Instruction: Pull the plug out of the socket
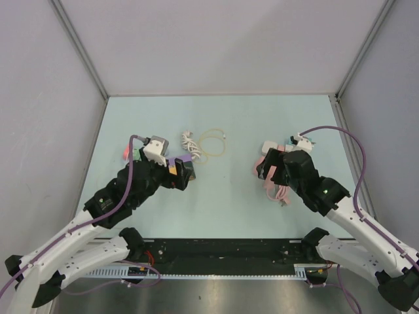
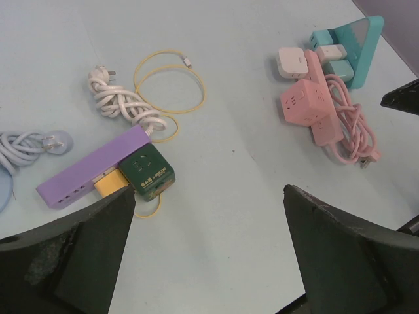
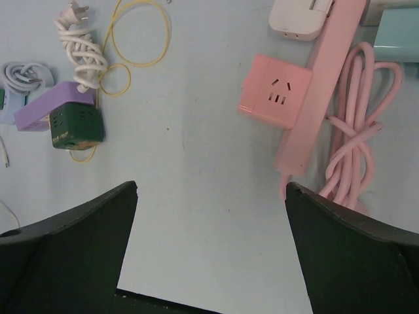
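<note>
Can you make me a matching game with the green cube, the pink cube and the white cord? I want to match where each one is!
Things:
1. green cube
2. pink cube
3. white cord

Places:
A. stuck on the pink strip
B. bundled up at the end of the purple strip
C. stuck on the purple strip

Pairs: 1-C, 2-A, 3-B

left gripper (image 2: 209, 193) spread wide, right gripper (image 3: 211, 187) too

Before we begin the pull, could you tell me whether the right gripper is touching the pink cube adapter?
Apart. In the right wrist view, bare table separates the right gripper, jaws open, from the pink cube adapter.
</note>
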